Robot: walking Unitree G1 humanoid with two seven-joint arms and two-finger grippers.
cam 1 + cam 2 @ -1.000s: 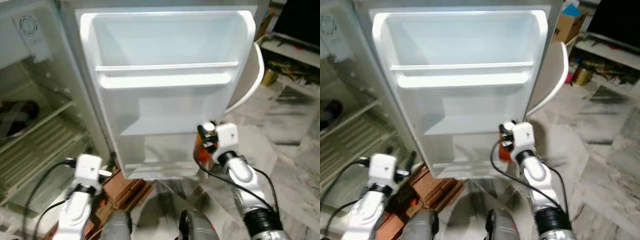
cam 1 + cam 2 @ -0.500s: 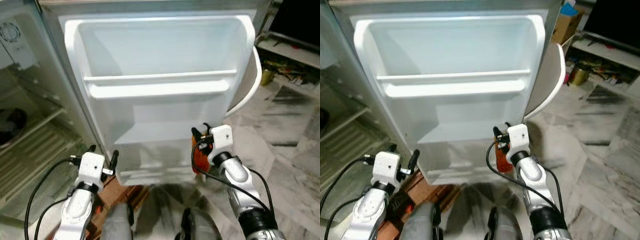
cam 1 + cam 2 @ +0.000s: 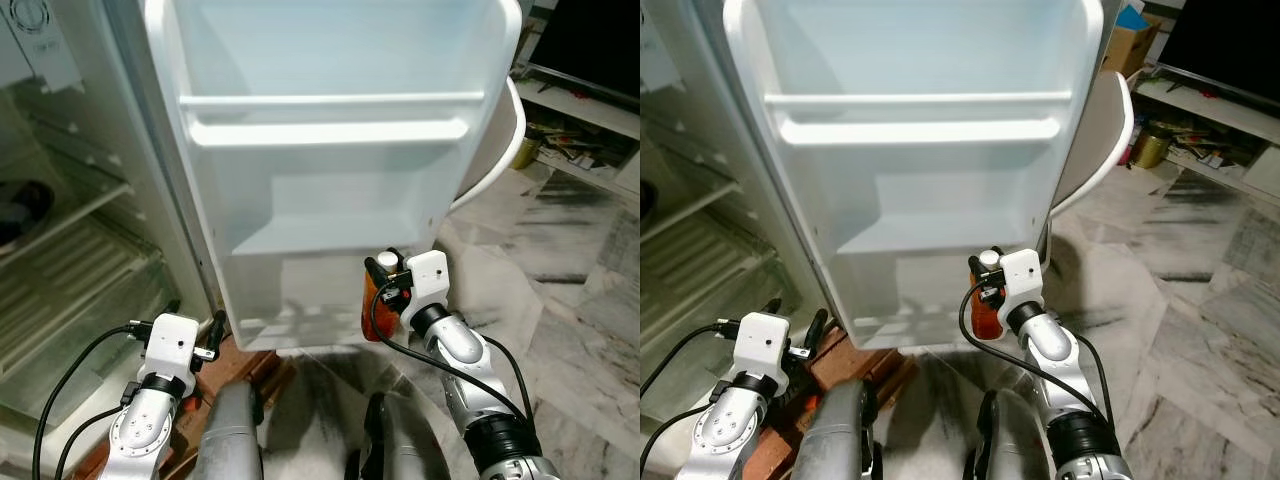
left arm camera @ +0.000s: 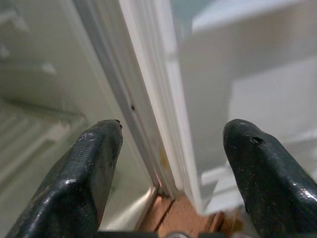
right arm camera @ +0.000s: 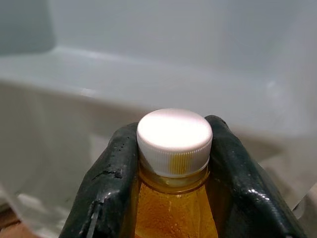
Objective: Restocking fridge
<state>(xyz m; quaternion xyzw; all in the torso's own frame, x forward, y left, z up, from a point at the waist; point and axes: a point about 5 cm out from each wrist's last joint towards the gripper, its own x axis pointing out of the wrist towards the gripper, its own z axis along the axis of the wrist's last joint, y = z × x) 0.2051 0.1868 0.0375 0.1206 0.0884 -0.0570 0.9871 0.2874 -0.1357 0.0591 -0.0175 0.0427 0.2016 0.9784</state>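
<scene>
**Bottle held low before the open door shelves**

Left eye view: the right claw [image 3: 378,288] is closed on an orange bottle [image 3: 371,310] with a white cap, long axis upright, held just in front of the lower edge of the fridge door [image 3: 330,160]. The lower door shelf [image 3: 330,235] lies at about 11 o'clock from the bottle, above and slightly behind it. Judgement: the coming move needs lift first, then a push inward. The right arm is the nearer one. The left claw [image 3: 215,330] hangs low near the door's hinge side, carrying nothing.

Right eye view: same layout. Compared with the frame half a second back, the door fills more of the picture and its shelves sit higher, so the camera has moved closer and lower; the bottle stays at the door's bottom edge.

Left wrist view: the left claw's fingers [image 4: 84,173] stand wide apart, the door edge between them but untouched.

Right wrist view: both fingers [image 5: 111,178] press the bottle neck just under the cap [image 5: 174,135]; a white shelf lip lies beyond.
</scene>
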